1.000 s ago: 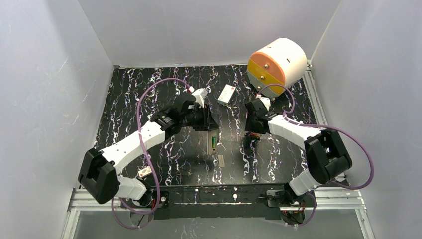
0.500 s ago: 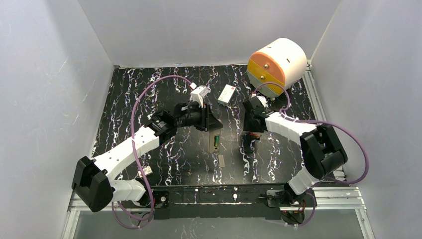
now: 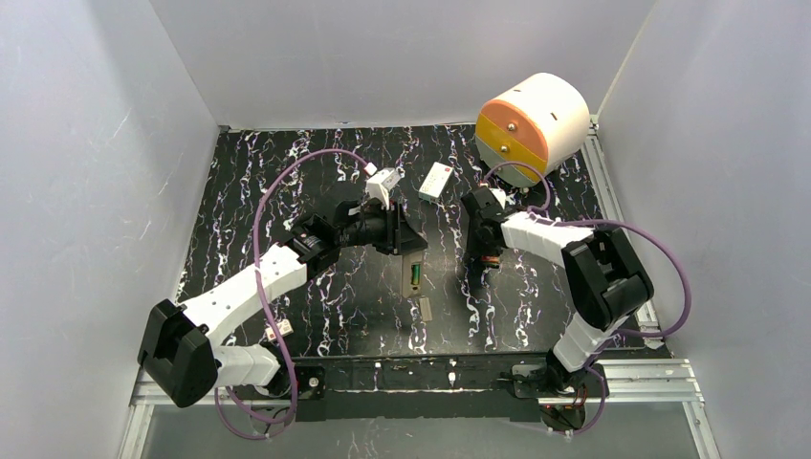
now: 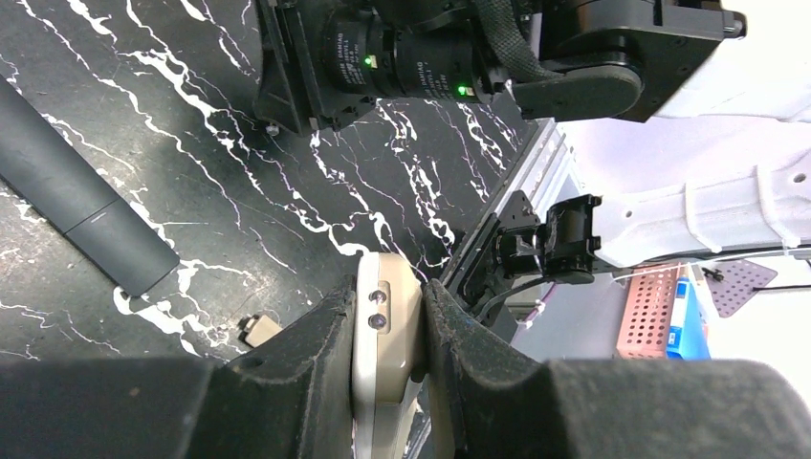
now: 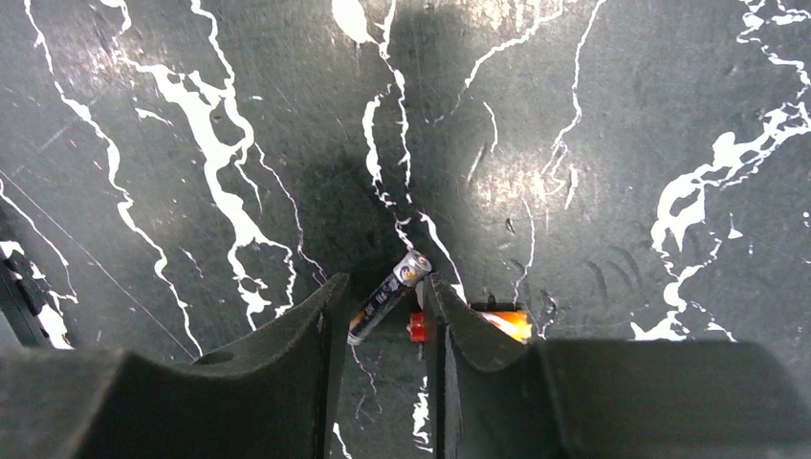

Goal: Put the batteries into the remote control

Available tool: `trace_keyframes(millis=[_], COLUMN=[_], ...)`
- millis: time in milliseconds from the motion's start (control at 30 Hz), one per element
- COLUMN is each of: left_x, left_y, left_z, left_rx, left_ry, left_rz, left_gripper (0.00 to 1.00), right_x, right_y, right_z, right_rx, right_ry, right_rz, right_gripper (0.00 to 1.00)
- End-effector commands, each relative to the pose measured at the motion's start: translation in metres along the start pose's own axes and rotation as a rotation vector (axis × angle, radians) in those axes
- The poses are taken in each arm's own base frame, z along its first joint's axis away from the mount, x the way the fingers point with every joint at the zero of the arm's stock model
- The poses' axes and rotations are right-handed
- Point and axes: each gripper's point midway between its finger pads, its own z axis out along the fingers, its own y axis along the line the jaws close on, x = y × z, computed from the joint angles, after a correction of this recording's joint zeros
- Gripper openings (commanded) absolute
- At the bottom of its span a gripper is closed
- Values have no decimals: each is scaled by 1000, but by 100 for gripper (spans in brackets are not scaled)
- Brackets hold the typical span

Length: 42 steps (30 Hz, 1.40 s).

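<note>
Mid-desk, left end effector (image 4: 387,296) clamps remote control (image 4: 383,349); right end effector (image 5: 384,287) straddles skewed dark battery (image 5: 383,304), grip indeterminate, so square it before closing.

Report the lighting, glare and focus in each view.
Top external: evenly lit and sharp. Left wrist: the left fingers, shut on the greyish-beige remote control, blur near the lens; upper right corner blown out white. Right wrist: glare and a dark shadow on the black marbled tabletop; the thin dark battery sharp, right fingers blurred.
</note>
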Motion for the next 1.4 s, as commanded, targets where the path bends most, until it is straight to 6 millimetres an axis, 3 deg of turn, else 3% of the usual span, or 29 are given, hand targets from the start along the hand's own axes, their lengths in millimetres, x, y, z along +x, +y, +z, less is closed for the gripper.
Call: trace_keyframes(millis=[0, 200, 333, 467, 733, 900, 1067, 1267, 1367], left_x=[-8, -8, -11, -13, -5, -2, -2, -3, -5], left_y=[-14, -9, 12, 36, 43, 43, 38, 29, 30], left_z=[-7, -12, -24, -39, -58, -63, -64, -62, -65], left_rx=[57, 20, -120, -267, -323, -319, -298, -248, -265], left_ry=[-32, -49, -97, -159, -183, -189, -182, -171, -175], left_rz=[12, 23, 12, -5, -16, -14, -4, 14, 21], left_gripper=[0, 0, 0, 0, 0, 0, 0, 0, 0], right_x=[-10, 3, 8, 18, 46, 60, 59, 51, 36], right_y=[17, 27, 28, 31, 35, 37, 39, 44, 43], right_z=[0, 2, -4, -19, -36, -29, -32, -36, -48], right_rx=[-21, 6, 50, 43, 91, 139, 154, 143, 116], right_ry=[-15, 29, 8, -38, -21, 41, 46, 40, -13], right_rz=[42, 54, 162, 390, 625, 623, 617, 603, 580], right_gripper=[39, 24, 15, 15, 15, 18, 24, 44, 51])
